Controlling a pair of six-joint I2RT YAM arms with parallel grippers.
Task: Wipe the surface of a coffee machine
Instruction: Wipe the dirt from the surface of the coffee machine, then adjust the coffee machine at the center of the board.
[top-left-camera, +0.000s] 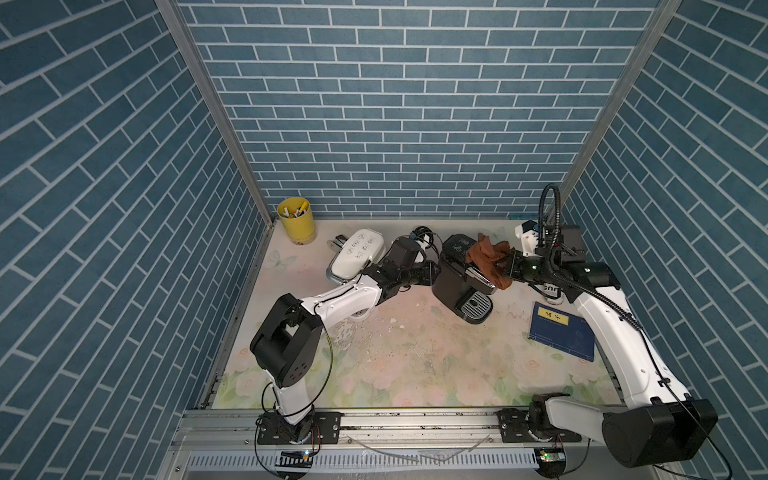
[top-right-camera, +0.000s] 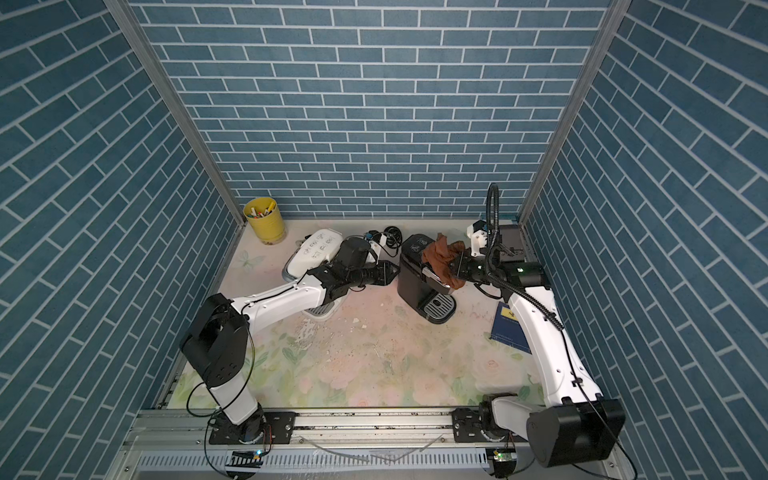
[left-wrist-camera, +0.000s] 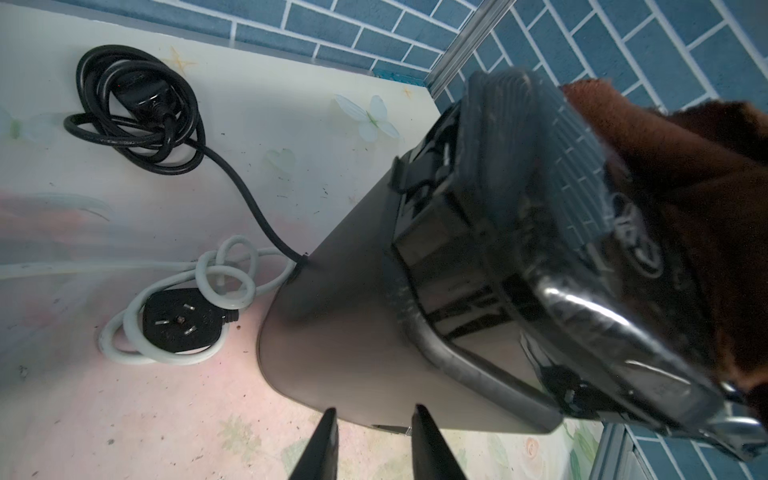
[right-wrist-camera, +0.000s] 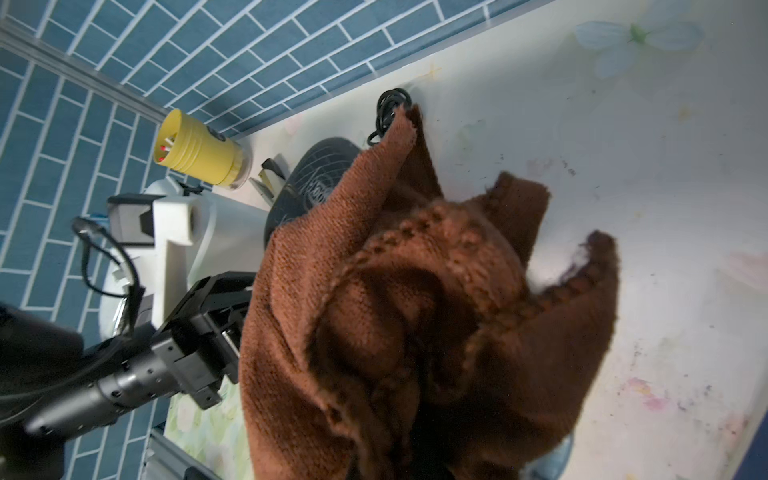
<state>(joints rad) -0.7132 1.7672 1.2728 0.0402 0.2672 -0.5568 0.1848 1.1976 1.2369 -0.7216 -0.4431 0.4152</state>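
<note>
OK, we've got the coffee machine (top-left-camera: 449, 278) standing upright on the bench, toward the back, drip tray (top-left-camera: 476, 307) facing the near edge, w/ an arm on each side of it.

Left jaws first: in both top views they sit at the machine's left flank, well up the body. From the left wrist cam we see the two fingers (left-wrist-camera: 322, 446) held apart w/ bare bench (left-wrist-camera: 374, 453) showing btwn them, nothing pinched. Tips are right at the grey body of the coffee machine (left-wrist-camera: 345, 332), touching or just shy, we can't call it. So the machine lies ahead of those jaws, not inside them.

Over to the right side. The brown cloth (top-left-camera: 488, 257) is bunched at the right jaws and draped on the machine's top, right-hand edge, w/ a fold hanging down past the shiny lever (top-left-camera: 478, 277). Right jaws are pressed together, pinching that cloth. That arm's wrist cam is mostly filled by brown cloth (right-wrist-camera: 415, 332), which hides the jaws themselves, and the machine's dark lid (right-wrist-camera: 316, 174) peeks out just beyond it. So the machine sits beyond & under the cloth, touching it, not gripped.

Round the edges: yellow cup (top-left-camera: 297, 222) in the back left corner, a white appliance (top-left-camera: 357, 253) behind the left arm (top-left-camera: 345, 299), a blue book (top-left-camera: 561, 334) beside the right arm (top-left-camera: 602, 316). A black cord (left-wrist-camera: 137, 112) and a white-corded plug (left-wrist-camera: 178, 320) lie coiled behind the machine.
</note>
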